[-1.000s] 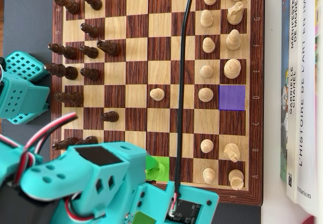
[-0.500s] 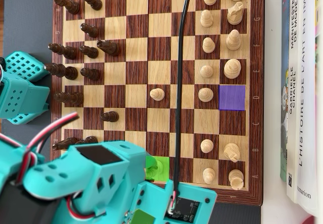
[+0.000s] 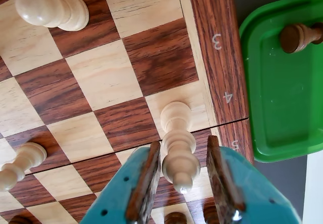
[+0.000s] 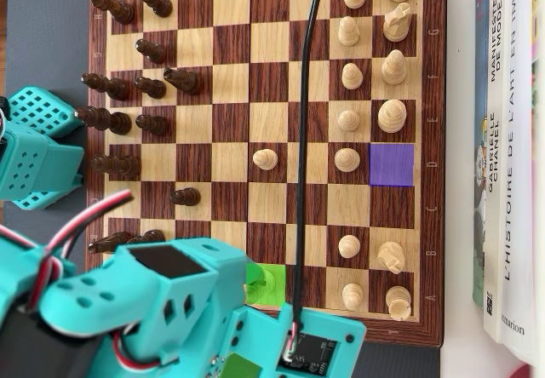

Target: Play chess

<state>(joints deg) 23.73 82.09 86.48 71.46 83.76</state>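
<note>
At the bottom of the wrist view, your hand (image 3: 182, 183) is standing wide open around a pale chess piece (image 3: 177, 146) on the chessboard (image 3: 91, 82), its fingers not touching it.

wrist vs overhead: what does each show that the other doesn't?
Wrist only: the claw with its jaws either side of a light piece, contact unclear; a green tray beside the board holding a dark piece; rank numbers on the border.

Overhead only: the full board, dark pieces at picture left, light pieces at right, a purple square, a green square by the arm, books at right. The arm hides the claw here.

Both: the wooden chessboard with light and dark pieces.
</note>
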